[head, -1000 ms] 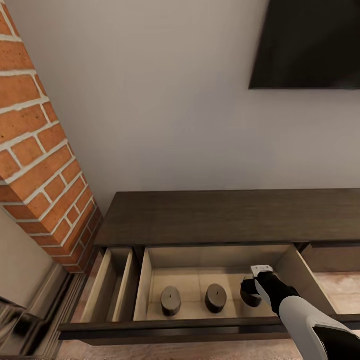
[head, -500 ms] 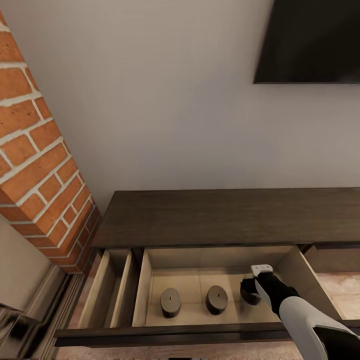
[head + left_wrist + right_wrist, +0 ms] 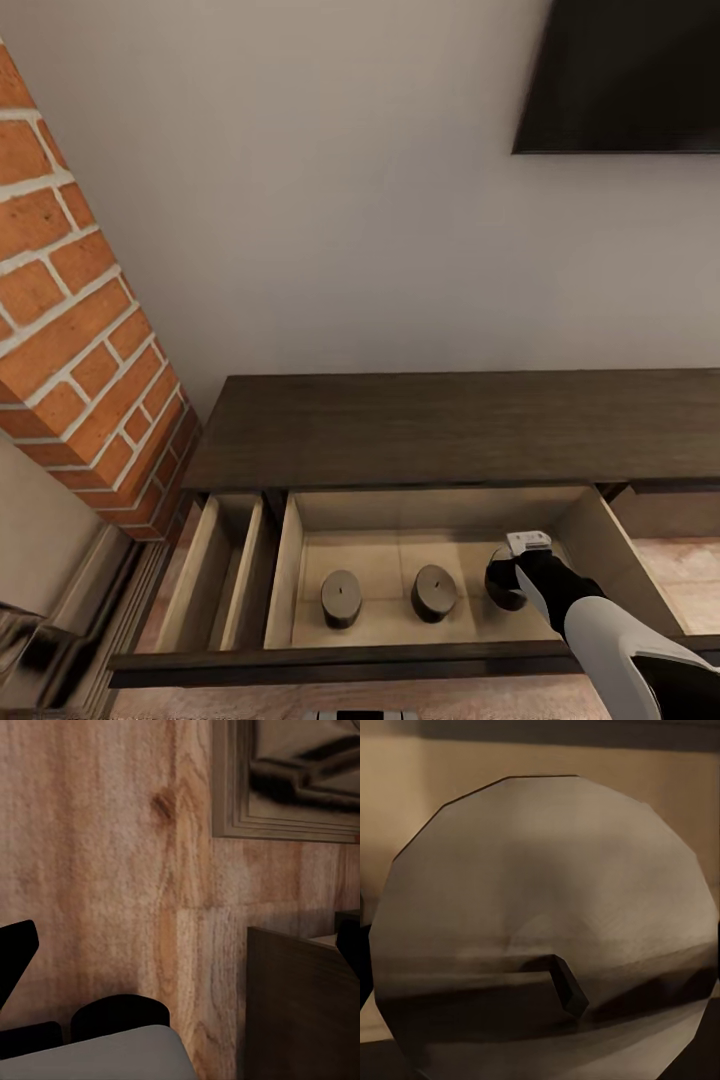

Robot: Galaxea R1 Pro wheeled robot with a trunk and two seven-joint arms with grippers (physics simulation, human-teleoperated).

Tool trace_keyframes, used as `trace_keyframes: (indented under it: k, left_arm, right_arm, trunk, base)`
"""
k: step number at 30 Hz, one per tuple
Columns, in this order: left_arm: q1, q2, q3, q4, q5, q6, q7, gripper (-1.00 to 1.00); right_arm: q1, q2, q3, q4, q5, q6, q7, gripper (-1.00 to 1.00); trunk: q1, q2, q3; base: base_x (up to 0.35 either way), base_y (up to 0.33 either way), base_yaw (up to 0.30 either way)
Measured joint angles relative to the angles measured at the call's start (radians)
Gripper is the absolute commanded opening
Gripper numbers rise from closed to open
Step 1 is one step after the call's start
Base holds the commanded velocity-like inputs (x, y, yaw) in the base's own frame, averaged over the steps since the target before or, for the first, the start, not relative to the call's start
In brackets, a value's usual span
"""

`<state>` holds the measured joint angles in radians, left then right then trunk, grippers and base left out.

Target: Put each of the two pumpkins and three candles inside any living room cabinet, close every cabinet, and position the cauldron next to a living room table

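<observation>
Right end effector (image 3: 508, 580) reaches down into the open drawer of the cabinet (image 3: 450, 425), closed around the third candle (image 3: 503, 590), which sits at the drawer's right side. 2 more candles (image 3: 341, 597) (image 3: 434, 592) stand upright on the pale drawer floor, apart from each other. In the right wrist view the candle's top and dark wick (image 3: 564, 984) loom close. Whether the left end effector is open or closed, I cannot tell. A brick fireplace (image 3: 70, 330) rises at the left.

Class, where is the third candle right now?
In the head view the third candle sits at the right of the open drawer, beside the right gripper, right of the other two candles.
</observation>
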<state>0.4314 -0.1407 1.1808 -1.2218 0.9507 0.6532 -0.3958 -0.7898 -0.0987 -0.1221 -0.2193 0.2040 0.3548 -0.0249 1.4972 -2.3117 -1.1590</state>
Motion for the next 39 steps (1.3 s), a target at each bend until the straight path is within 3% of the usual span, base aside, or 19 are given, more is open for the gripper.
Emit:
trace_keyframes:
  k: [9,10,25,30,33,35,38,39]
  left_arm:
    - [0.000,0.000,0.000,0.000,0.000,0.000,0.000,1.00]
    - [0.000,0.000,0.000,0.000,0.000,0.000,0.000,1.00]
    - [0.000,0.002,0.000,0.000,0.000,0.000,0.000,1.00]
    - [0.000,0.002,0.000,0.000,0.000,0.000,0.001,1.00]
    - [0.000,0.002,-0.001,0.000,0.000,0.000,0.001,1.00]
    - [0.000,0.002,-0.001,0.000,-0.001,0.000,0.001,1.00]
    - [0.000,0.002,-0.001,0.000,-0.001,0.000,0.001,1.00]
    - [0.000,0.001,-0.001,0.000,-0.001,0.000,0.001,1.00]
  right_arm:
    - [0.000,0.001,0.000,0.000,0.000,0.000,0.000,-1.00]
    - [0.000,0.001,0.000,0.000,0.000,-0.001,0.000,1.00]
    - [0.002,0.000,0.000,-0.007,-0.002,-0.047,0.007,1.00]
    - [0.003,-0.001,0.000,-0.013,-0.002,-0.030,0.009,1.00]
    - [0.002,-0.001,0.001,-0.030,-0.002,0.018,0.009,1.00]
    - [0.005,-0.001,0.000,-0.068,-0.002,0.041,0.010,1.00]
    - [0.057,-0.001,-0.003,-0.215,-0.003,0.107,0.020,1.00]
    - [0.095,-0.002,-0.005,-0.301,-0.001,0.166,0.032,1.00]
  trunk:
    - [0.000,0.000,-0.014]
    - [0.000,0.000,-0.016]
    - [0.000,0.000,-0.018]
    - [0.000,0.000,-0.018]
    - [0.000,0.000,-0.018]
    - [0.000,0.000,-0.018]
    - [0.000,0.000,-0.018]
    - [0.000,0.000,-0.018]
  base:
    - [0.000,0.000,0.003]
    - [0.000,0.000,0.011]
    - [0.000,0.000,0.001]
    - [0.000,0.000,0.000]
    - [0.000,0.000,0.000]
    - [0.000,0.000,0.000]
    - [0.000,0.000,0.000]
    - [0.000,0.000,0.000]
